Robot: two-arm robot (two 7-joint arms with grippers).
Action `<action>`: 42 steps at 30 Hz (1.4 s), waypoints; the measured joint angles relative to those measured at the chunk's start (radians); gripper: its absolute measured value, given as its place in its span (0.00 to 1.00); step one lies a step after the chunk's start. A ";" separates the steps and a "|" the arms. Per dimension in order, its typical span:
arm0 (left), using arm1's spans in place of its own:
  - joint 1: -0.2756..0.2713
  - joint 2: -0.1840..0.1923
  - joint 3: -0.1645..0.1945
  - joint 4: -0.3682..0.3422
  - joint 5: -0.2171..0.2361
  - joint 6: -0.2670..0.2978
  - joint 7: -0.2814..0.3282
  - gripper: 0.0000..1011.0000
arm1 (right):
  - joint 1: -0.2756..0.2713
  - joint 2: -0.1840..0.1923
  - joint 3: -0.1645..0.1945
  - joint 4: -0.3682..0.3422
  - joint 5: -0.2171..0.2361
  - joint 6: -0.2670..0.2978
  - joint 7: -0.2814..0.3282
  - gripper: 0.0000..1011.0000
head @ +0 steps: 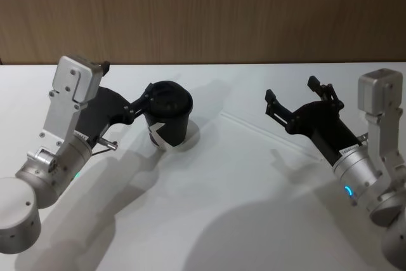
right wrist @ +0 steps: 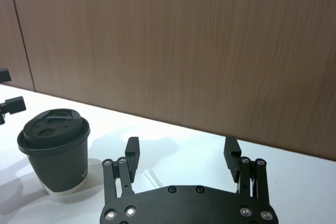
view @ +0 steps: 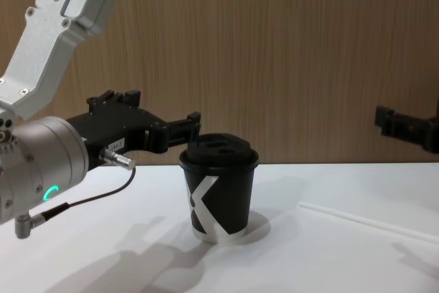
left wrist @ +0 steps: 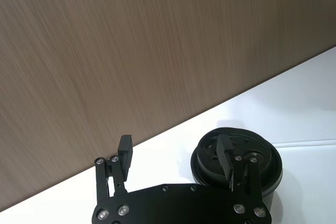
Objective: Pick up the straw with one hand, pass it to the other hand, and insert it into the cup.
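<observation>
The black lidded cup [head: 171, 120] with a white K stands upright on the white table left of centre, also seen from the chest [view: 219, 193] and the right wrist [right wrist: 55, 150]. My left gripper [head: 142, 102] hovers open and empty at the cup's lid [left wrist: 258, 149]; one finger [left wrist: 227, 156] is over the lid, the other [left wrist: 125, 148] off to its side. The thin white straw [head: 247, 125] lies flat on the table right of the cup [view: 357, 219]. My right gripper [head: 292, 91] hangs open and empty above the straw's far end [right wrist: 181, 145].
A brown wood-panel wall [head: 203, 11] runs along the back of the white table [head: 216, 220]. The table's front half holds just the arms' shadows.
</observation>
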 joint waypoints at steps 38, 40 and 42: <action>0.000 0.000 0.000 0.000 0.000 0.000 0.000 0.99 | 0.105 0.195 0.006 0.098 -0.036 0.028 0.292 0.99; 0.000 0.000 0.000 0.000 0.000 0.000 0.000 0.99 | 0.107 0.198 0.005 0.101 -0.037 0.031 0.296 0.99; 0.000 0.000 0.000 0.000 0.000 0.000 0.000 0.99 | 0.109 0.201 0.004 0.105 -0.039 0.036 0.300 0.99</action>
